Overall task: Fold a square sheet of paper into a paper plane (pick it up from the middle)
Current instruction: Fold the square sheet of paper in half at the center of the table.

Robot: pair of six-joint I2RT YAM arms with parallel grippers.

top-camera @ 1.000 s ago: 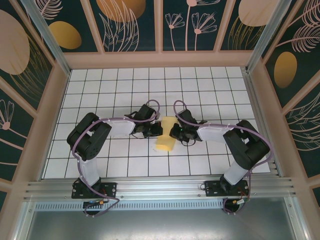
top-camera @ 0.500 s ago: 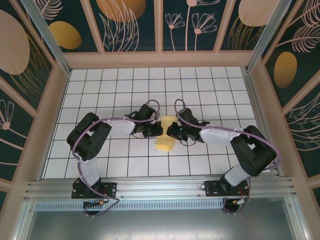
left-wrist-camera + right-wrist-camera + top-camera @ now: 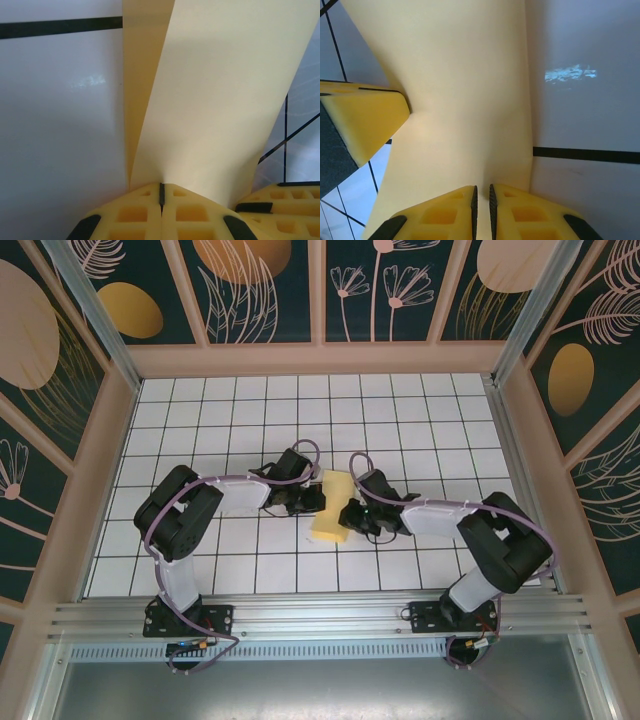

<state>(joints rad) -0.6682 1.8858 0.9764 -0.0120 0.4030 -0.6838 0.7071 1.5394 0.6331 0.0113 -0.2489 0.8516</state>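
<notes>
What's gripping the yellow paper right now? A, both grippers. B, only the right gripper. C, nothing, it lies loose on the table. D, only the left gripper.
D: the folded yellow paper is pinched by the left gripper on one side, and the right gripper on the other is part open.

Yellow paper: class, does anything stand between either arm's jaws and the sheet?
Nothing visible does. The left gripper and the right gripper are both at the yellow paper, only the left jaws closed on it, the right jaws part open, with no other object between.
</notes>
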